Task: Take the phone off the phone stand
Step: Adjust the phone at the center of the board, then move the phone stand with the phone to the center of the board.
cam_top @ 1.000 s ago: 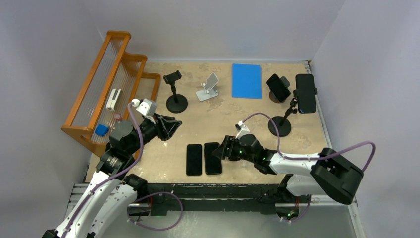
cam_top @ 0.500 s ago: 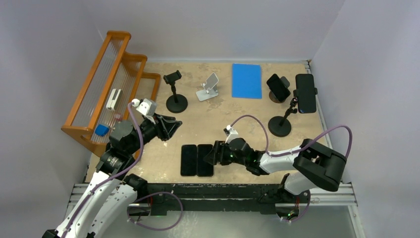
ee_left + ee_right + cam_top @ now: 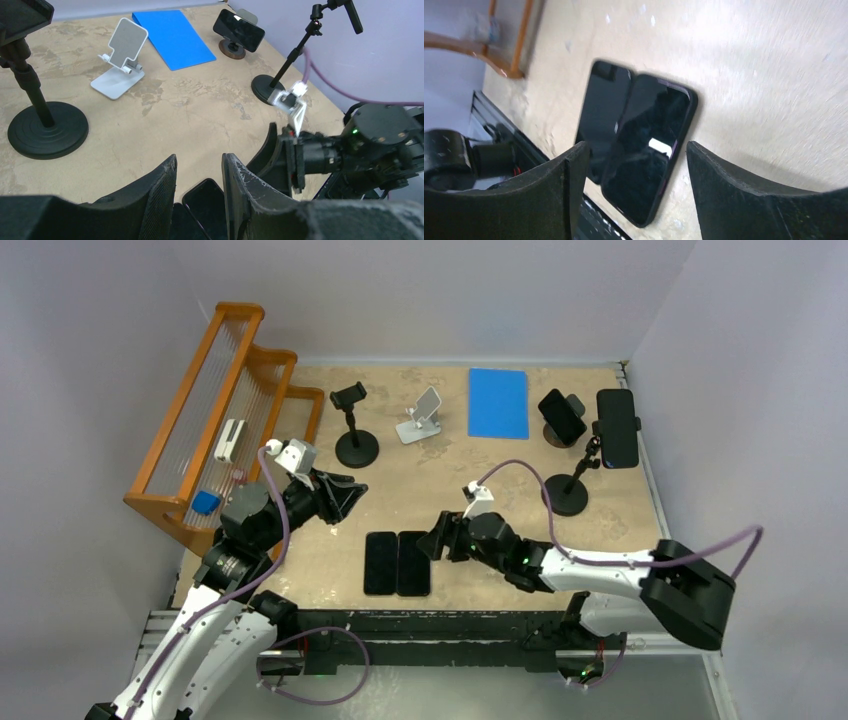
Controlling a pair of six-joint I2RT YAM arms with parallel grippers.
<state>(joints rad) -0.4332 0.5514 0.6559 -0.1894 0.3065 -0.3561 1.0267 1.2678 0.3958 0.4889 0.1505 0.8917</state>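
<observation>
Two black phones stay on stands at the back right: one [image 3: 562, 416] [image 3: 239, 31] leans on a low round stand, the other [image 3: 617, 427] is clamped on a tall black stand [image 3: 568, 490] [image 3: 287, 70]. Two more black phones [image 3: 381, 563] [image 3: 413, 563] lie flat side by side near the front edge. My right gripper [image 3: 432, 540] [image 3: 636, 147] hovers open just right of the flat pair [image 3: 649, 150], holding nothing. Left of them, my left gripper [image 3: 350, 495] [image 3: 199, 159] hangs with its jaws part open and empty; both flat phones show below it.
An empty black clamp stand [image 3: 355, 435] [image 3: 47, 130] and an empty white folding stand [image 3: 420, 418] [image 3: 122, 60] stand at the back middle. A blue mat [image 3: 498, 403] [image 3: 172, 35] lies to the right of them. A wooden rack [image 3: 220, 420] fills the left side.
The right gripper slid the right flat phone left against the other one, shifting both left. It has since drawn back a little and opened slightly wider. The left arm has not moved.
</observation>
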